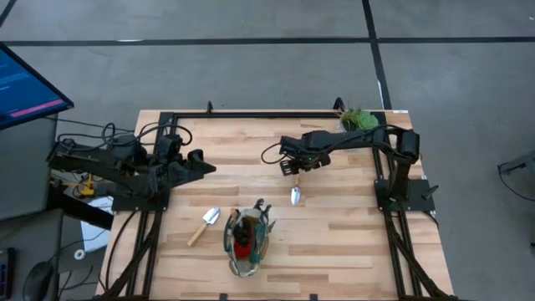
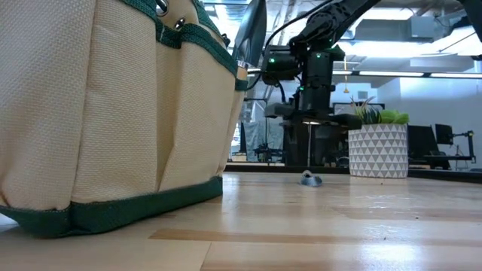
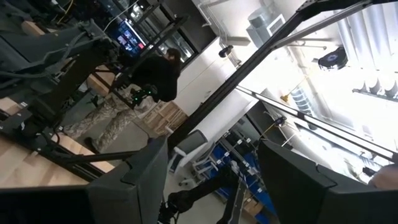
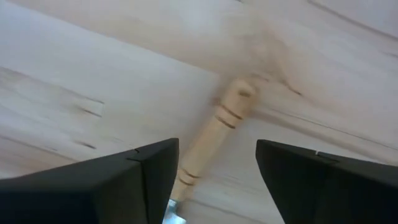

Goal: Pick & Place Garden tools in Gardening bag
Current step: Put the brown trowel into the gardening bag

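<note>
The right gripper [image 4: 217,180] hangs with fingers spread, empty, over a trowel [image 1: 295,196] lying mid-worktop [image 1: 351,242], near the beige canvas gardening bag [image 1: 247,242]. The trowel looks light and rigid; its smooth turned wooden handle [image 4: 214,130] likely gives the surest hold, the metal blade being slick. The left gripper [image 1: 203,165] waits, open.

Around your pale wooden table [image 1: 334,242] you have a grey floor [image 1: 251,75] crossed by dark lines, and a lit monitor [image 1: 25,84] sits off one corner. Looking level across the table, you see a bright workshop with ceiling lights [image 2: 422,73] and a white patterned plant pot [image 2: 379,150]. Far back, a person [image 3: 134,93] in dark clothing stands near shelving.
</note>
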